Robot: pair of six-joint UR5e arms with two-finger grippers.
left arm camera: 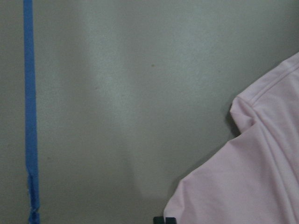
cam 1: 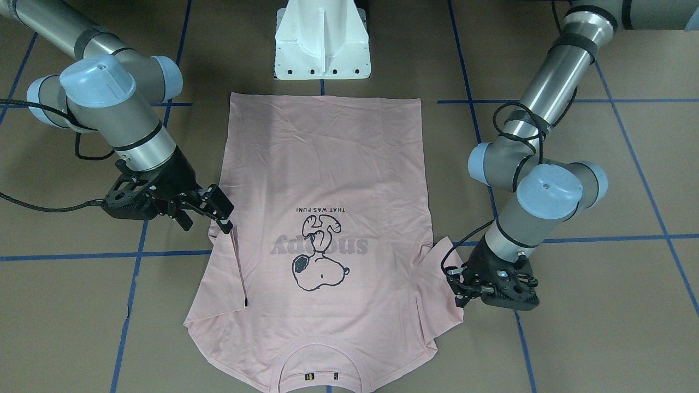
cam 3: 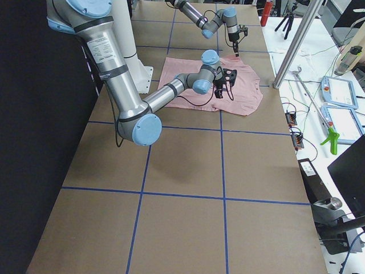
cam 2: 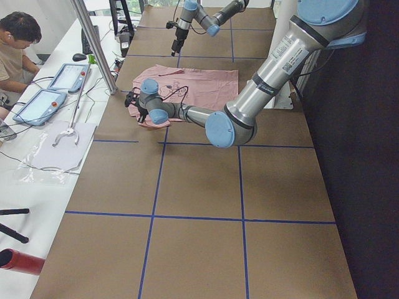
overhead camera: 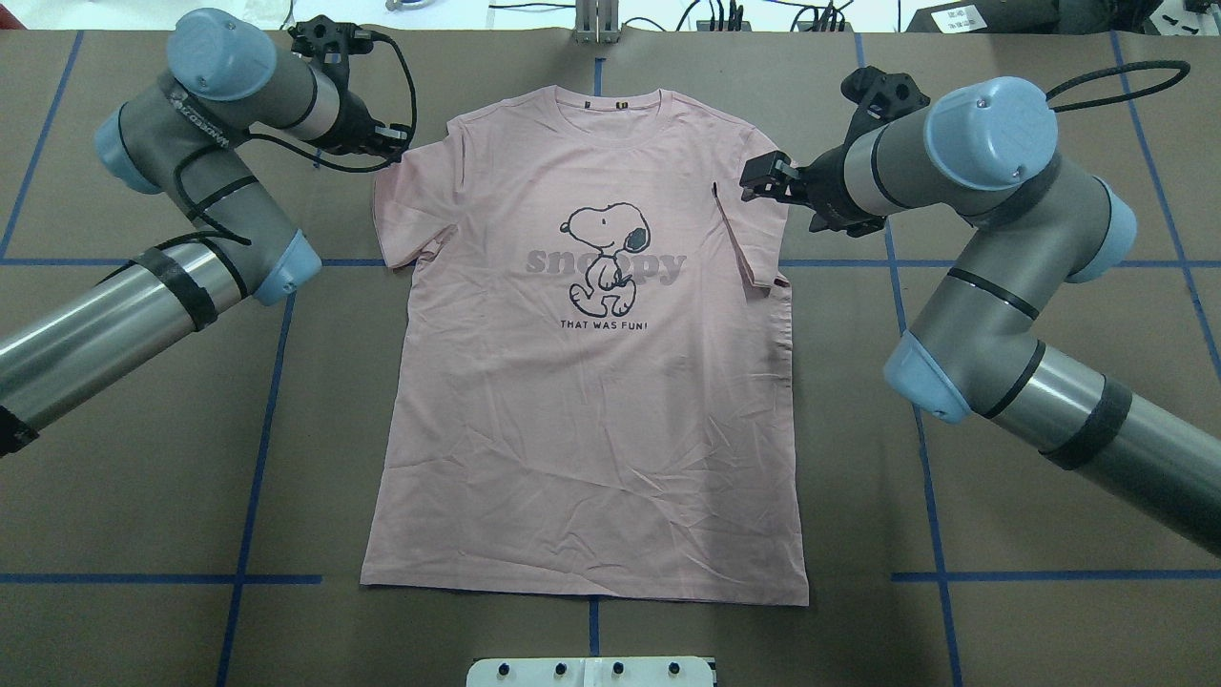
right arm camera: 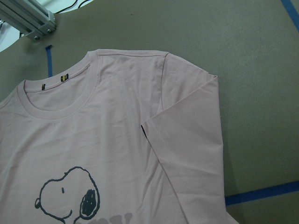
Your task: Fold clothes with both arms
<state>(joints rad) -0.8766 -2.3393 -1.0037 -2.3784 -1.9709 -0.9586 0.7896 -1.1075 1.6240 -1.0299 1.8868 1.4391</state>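
Note:
The pale pink T-shirt point(overhead camera: 591, 429) lies flat and print-up on the brown table, collar at the far side from the robot; it also shows in the front view point(cam 1: 327, 164). Its sleeve on my right point(overhead camera: 739, 239) is folded inward onto the body, as the right wrist view point(right arm camera: 187, 154) shows. My right gripper point(overhead camera: 755, 177) hovers open and empty beside that sleeve point(cam 1: 207, 222). My left gripper point(overhead camera: 389, 143) is low at the hem of the other sleeve point(cam 1: 457, 285). Its fingertips point(left arm camera: 163, 220) sit close together at the sleeve edge point(left arm camera: 252, 177).
The white pedestal base point(cam 1: 322, 43) stands at the shirt's hem end. Blue tape lines point(overhead camera: 277, 420) grid the table. An operator point(cam 2: 15, 43), tablets point(cam 2: 40, 103) and a metal post point(cam 2: 93, 43) are beyond the table's far edge.

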